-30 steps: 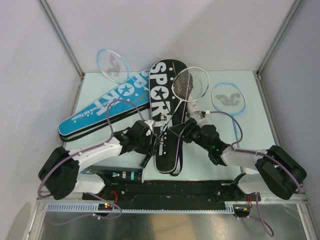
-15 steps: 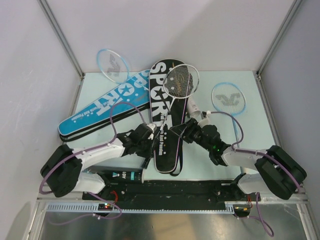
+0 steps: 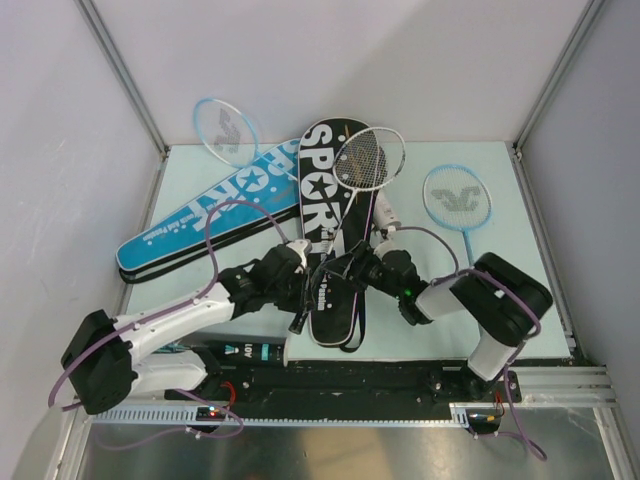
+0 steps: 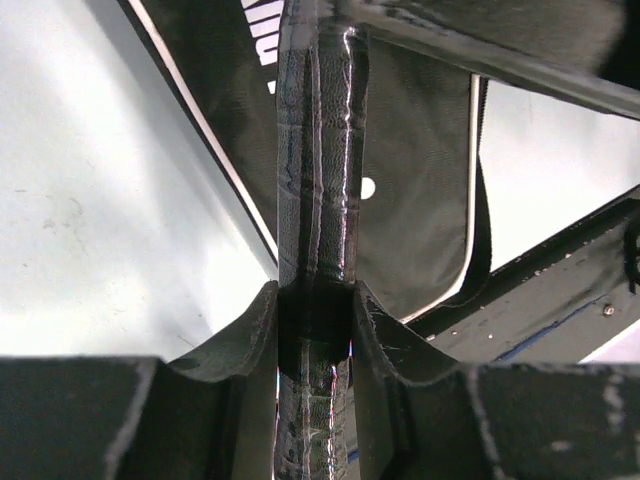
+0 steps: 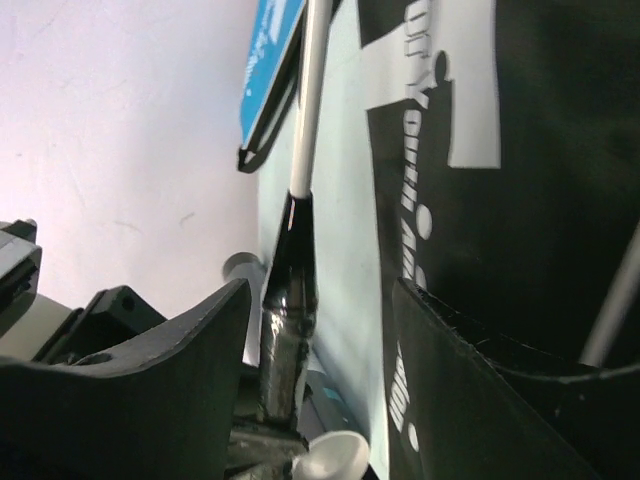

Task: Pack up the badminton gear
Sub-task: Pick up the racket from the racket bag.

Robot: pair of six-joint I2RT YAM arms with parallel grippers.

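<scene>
My left gripper (image 3: 303, 290) is shut on the black handle (image 4: 315, 200) of a white-headed racket (image 3: 368, 158), held tilted over the black "SPORT" cover (image 3: 330, 225). In the left wrist view the gripper (image 4: 315, 300) clamps the handle from both sides. My right gripper (image 3: 346, 268) is open beside it. In the right wrist view the gripper (image 5: 320, 300) straddles the handle's black cone (image 5: 288, 290) without closing, the white shaft (image 5: 310, 100) running up from it. The blue "SPORT" cover (image 3: 205, 215) lies at the left. Light-blue rackets lie at the back left (image 3: 224, 130) and the right (image 3: 457, 200).
A shuttle tube (image 3: 250, 351) lies by the arm bases at the near edge. A small white thing (image 3: 385, 213) sits at the black cover's right edge. The cover's strap (image 4: 480, 230) hangs near the handle. Grey walls and metal posts enclose the table.
My right arm has swung left, bringing its open gripper up to the racket's handle. The left gripper has risen a little, and the racket head has shifted a little left, over the black cover's top.
</scene>
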